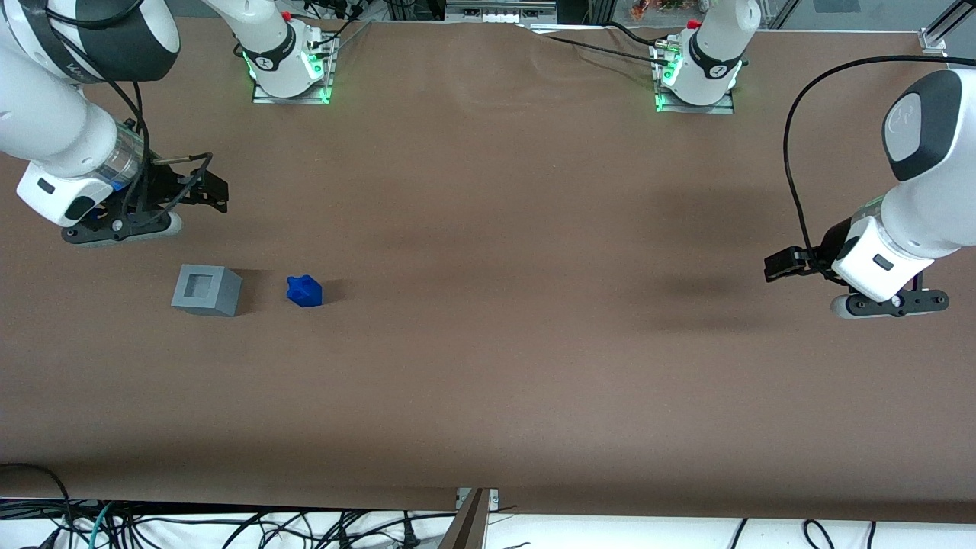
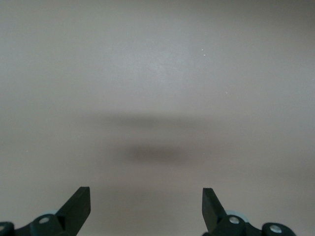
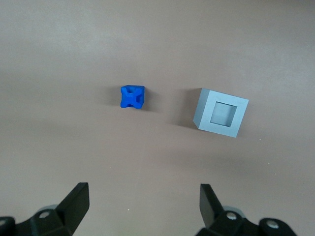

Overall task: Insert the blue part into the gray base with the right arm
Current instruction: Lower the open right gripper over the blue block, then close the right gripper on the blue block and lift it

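The blue part sits on the brown table beside the gray base, a small gap between them, both toward the working arm's end of the table. The base's square recess faces up and holds nothing. My right gripper hangs above the table, farther from the front camera than both pieces. It is open and empty. In the right wrist view the blue part and the gray base lie ahead of the open gripper, with bare table between its fingers.
The brown table cover spreads wide around the two pieces. Two arm mounts with green lights stand at the table's edge farthest from the front camera. Loose cables lie below the nearest edge.
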